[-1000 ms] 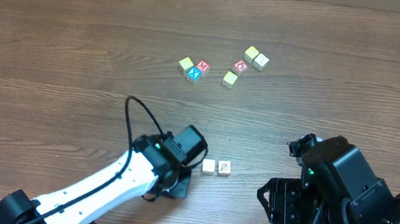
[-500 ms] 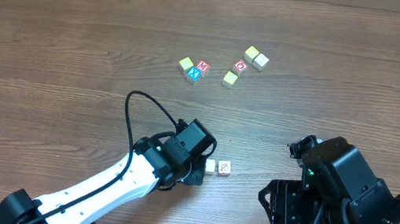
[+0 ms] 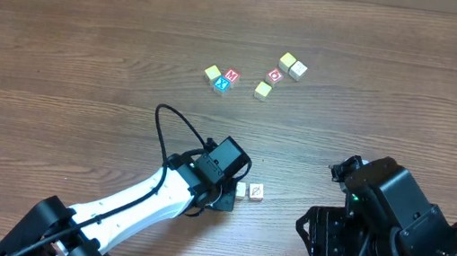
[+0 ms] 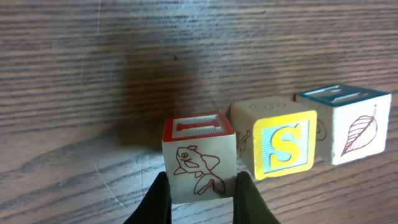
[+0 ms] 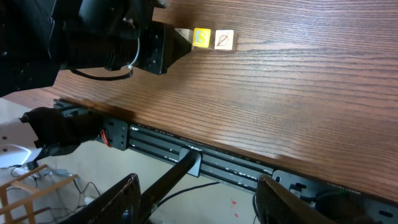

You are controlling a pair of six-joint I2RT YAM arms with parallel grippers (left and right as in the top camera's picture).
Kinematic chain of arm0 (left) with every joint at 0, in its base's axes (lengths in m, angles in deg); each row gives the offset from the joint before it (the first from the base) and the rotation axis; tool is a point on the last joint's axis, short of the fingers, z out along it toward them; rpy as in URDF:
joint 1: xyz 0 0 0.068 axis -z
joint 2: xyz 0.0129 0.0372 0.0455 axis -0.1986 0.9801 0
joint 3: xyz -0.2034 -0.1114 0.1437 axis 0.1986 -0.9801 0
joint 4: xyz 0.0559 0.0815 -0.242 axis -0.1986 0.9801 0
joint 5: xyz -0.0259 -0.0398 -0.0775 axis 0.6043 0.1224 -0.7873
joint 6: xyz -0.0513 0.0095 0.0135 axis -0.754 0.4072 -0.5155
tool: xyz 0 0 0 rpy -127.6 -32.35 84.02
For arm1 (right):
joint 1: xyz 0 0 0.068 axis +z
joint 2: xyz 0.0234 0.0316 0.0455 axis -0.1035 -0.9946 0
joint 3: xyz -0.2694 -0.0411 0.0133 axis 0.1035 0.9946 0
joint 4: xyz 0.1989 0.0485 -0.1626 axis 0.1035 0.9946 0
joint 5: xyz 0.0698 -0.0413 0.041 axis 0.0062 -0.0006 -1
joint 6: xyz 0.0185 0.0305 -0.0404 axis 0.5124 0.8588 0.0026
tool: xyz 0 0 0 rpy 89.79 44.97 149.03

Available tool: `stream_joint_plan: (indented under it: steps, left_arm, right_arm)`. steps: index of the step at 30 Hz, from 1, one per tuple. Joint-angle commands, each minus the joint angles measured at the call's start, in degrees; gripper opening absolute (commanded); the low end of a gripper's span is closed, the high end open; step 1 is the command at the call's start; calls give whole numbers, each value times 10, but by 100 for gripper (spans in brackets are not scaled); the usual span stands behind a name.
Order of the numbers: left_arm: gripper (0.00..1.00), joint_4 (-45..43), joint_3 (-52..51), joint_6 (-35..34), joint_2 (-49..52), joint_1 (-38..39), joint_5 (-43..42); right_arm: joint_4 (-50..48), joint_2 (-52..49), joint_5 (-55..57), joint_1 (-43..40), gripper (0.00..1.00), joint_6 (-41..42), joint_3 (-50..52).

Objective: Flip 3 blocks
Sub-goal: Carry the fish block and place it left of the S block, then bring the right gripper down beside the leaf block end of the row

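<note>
Red-edged block (image 4: 200,158), red frame up, drawn creature facing the left wrist camera, pinched in narrowly closed left gripper (image 4: 202,198); just beside at 3 o'clock, yellow "S" block (image 4: 283,144), then leaf block (image 4: 351,124). Hidden beneath that gripper overhead, near the 6 o'clock edge of the table (image 3: 85,52). Right gripper (image 5: 199,199) spread wide, holding nothing.

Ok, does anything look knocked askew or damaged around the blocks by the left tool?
Nothing looks spilled or damaged. The left tool is clamped on the red-edged block, which stands out of line, nearer the wrist camera than the yellow S block and the leaf block side by side next to it. That offset seems to come from the grasp.
</note>
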Motion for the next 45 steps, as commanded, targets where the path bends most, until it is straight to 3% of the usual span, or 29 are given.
stream_joint_plan:
  steps: [1, 7, 16, 30, 35, 41, 44, 45]
  left_arm:
    - [4, -5, -3, -8, 5, -3, 12]
    - [4, -4, -3, -8, 5, -3, 12]
    - [36, -4, -3, -7, 5, -3, 14]
    - [36, 1, 13, 5, -3, -3, 11]
    - [37, 64, 58, 6, -37, -3, 18]
    - [48, 162, 114, 10, -82, -3, 49]
    - [42, 203, 114, 3, -85, -5, 88]
    - [36, 213, 111, 3, -83, -9, 91]
  right_arm:
    - [-1, 1, 5, -3, 61, 2, -10]
    - [-1, 1, 5, -3, 61, 2, -10]
    - [5, 1, 5, -3, 61, 2, -10]
    - [7, 1, 5, -3, 61, 2, -10]
    - [7, 1, 6, -3, 62, 2, -10]
    - [-4, 1, 6, -3, 76, 2, -10]
    - [-7, 1, 6, -3, 74, -1, -10]
    - [-9, 1, 9, -3, 69, -1, -10]
